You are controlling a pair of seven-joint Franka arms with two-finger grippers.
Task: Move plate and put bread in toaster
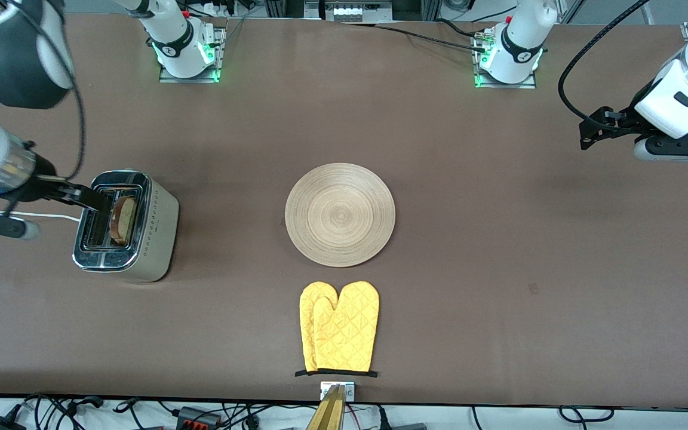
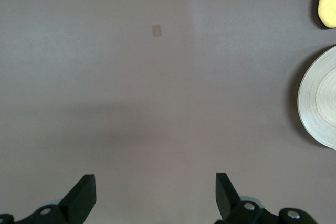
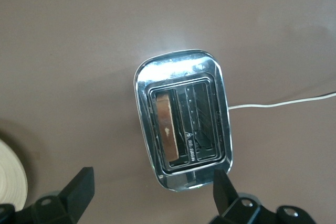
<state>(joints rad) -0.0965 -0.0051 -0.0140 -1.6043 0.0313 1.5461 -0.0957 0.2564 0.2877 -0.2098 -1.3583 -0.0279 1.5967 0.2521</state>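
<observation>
Bread [image 1: 123, 220] is sitting in the toaster [image 1: 126, 226] at the plate's [image 1: 340, 214] nine o'clock, right gripper [image 3: 152, 192] hovering spread above, left gripper [image 2: 156, 195] waiting spread.

**Cut Off and Hidden**

The bread [image 1: 123, 220] stands mostly sunk in the toaster [image 1: 159, 233], only its top edge showing. The plate [image 2: 320, 98] is cropped by the left wrist view's edge, as is the yellow mitt [image 2: 328, 1].
</observation>
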